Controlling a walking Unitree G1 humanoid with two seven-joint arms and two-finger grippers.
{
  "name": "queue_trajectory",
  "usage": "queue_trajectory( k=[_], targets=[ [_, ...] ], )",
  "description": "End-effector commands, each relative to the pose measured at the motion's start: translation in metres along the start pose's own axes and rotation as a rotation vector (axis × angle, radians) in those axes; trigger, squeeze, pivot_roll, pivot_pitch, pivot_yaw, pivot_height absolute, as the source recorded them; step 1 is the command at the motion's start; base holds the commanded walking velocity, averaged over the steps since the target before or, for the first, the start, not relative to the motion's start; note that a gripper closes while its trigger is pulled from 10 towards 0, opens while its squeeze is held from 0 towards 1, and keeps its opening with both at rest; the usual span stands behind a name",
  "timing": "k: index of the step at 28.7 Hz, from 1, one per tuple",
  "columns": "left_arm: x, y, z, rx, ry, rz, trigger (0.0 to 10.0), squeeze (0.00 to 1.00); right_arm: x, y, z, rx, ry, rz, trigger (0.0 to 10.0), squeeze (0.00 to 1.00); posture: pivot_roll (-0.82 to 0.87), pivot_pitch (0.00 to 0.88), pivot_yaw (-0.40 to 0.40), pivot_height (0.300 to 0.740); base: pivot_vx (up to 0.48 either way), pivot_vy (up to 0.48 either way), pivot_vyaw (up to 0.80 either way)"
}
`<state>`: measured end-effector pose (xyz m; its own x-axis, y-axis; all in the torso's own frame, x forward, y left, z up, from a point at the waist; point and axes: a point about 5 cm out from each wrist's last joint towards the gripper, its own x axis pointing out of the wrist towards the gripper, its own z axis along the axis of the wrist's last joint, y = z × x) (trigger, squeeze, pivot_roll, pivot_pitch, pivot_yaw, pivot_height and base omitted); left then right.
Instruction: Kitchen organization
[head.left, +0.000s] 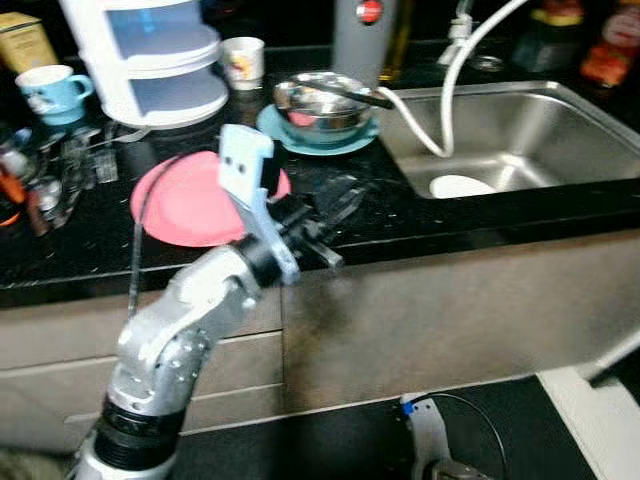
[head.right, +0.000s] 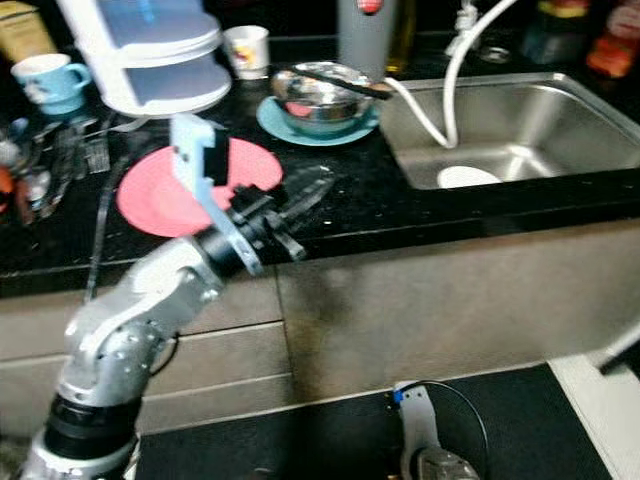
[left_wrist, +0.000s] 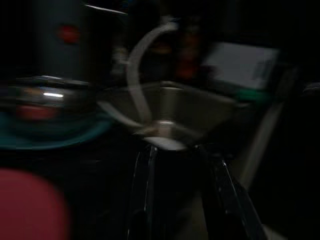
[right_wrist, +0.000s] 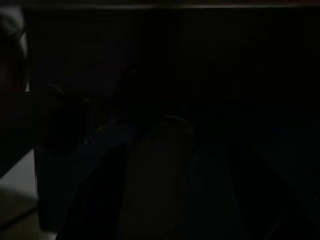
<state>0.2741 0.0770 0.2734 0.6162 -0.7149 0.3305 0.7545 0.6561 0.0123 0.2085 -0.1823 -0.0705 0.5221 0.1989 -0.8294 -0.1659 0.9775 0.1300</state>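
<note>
L gripper (head.left: 340, 205) hovers low over the counter (head.left: 400, 225) just right of the pink plate (head.left: 185, 205), fingers apart, nothing held. Bowl (head.left: 320, 108) on teal plate sits behind it, next to the sink (head.left: 520, 140). Prob next: approach level w/ the counter edge, slow. R gripper: can't tell.

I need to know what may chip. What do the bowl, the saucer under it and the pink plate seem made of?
Bowl: polished steel, by its mirror glints. Saucer: glazed teal, probably ceramic. Pink plate: matte, perhaps plastic; blur leaves it open.
</note>
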Motion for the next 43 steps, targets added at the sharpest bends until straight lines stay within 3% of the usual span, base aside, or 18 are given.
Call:
queue_trajectory(
  k=[1,2,3,4,5,6,7,14,20,22,32,43],
  targets=[
    [0.0,0.007,-0.001,0.105,0.038,0.037,10.0,0.0,0.0,0.0,-0.003,0.008,0.011,0.006,10.0,0.0,0.07,0.095,0.006,0.74,0.0,0.0,0.79],
    [-0.001,0.014,-0.002,0.196,0.074,0.064,10.0,0.0,0.0,0.0,-0.003,0.004,0.012,0.007,10.0,0.0,0.07,0.095,0.006,0.74,0.0,0.0,0.79],
    [-0.001,0.014,-0.002,0.196,0.074,0.064,10.0,0.0,0.0,0.0,-0.003,0.004,0.012,0.007,10.0,0.0,0.07,0.095,0.006,0.74,0.0,0.0,0.79],
    [-0.002,0.019,-0.002,0.259,0.099,0.079,10.0,0.0,0.0,0.0,-0.003,0.002,0.013,0.008,10.0,0.0,0.08,0.095,0.005,0.74,0.0,0.0,0.79],
    [-0.007,0.03,-0.002,0.385,0.148,0.109,10.0,0.0,0.0,0.0,-0.003,-0.002,0.014,0.01,10.0,0.0,0.08,0.096,0.004,0.74,0.0,0.0,0.79],
    [-0.007,0.03,-0.002,0.385,0.148,0.109,10.0,0.0,0.0,0.0,-0.003,-0.002,0.014,0.01,10.0,0.0,0.08,0.096,0.004,0.74,0.0,0.0,0.79],
    [-0.01,0.037,0.0,0.463,0.167,0.127,10.0,0.0,0.0,0.0,-0.003,-0.002,0.014,0.011,10.0,0.0,0.08,0.096,0.003,0.74,0.0,0.0,0.79],
    [-0.017,0.05,0.002,0.623,0.221,0.172,10.0,0.0,-0.001,-0.001,-0.003,-0.003,0.016,0.012,10.0,0.0,0.08,0.098,-0.002,0.74,0.0,0.0,0.79],
    [-0.02,0.052,0.003,0.729,0.262,0.103,10.0,0.03,-0.001,-0.003,-0.004,0.022,0.01,-0.009,10.0,0.0,0.08,0.098,-0.012,0.74,0.0,0.0,0.34],
    [-0.02,0.048,0.003,0.75,0.278,0.037,10.0,1.0,-0.001,-0.003,-0.004,0.031,0.005,-0.014,10.0,0.0,0.08,0.098,-0.015,0.74,0.0,0.0,0.0],
    [-0.01,0.025,-0.004,0.775,0.284,-0.204,10.0,1.0,-0.001,-0.002,-0.003,0.039,0.001,-0.011,10.0,0.0,0.07,0.095,-0.014,0.74,0.0,0.0,0.0],
    [0.005,0.018,-0.009,0.768,0.278,-0.287,10.0,1.0,-0.001,-0.001,-0.003,0.046,-0.004,-0.005,10.0,0.0,0.06,0.098,-0.011,0.74,0.0,0.0,0.0]
  ],
)
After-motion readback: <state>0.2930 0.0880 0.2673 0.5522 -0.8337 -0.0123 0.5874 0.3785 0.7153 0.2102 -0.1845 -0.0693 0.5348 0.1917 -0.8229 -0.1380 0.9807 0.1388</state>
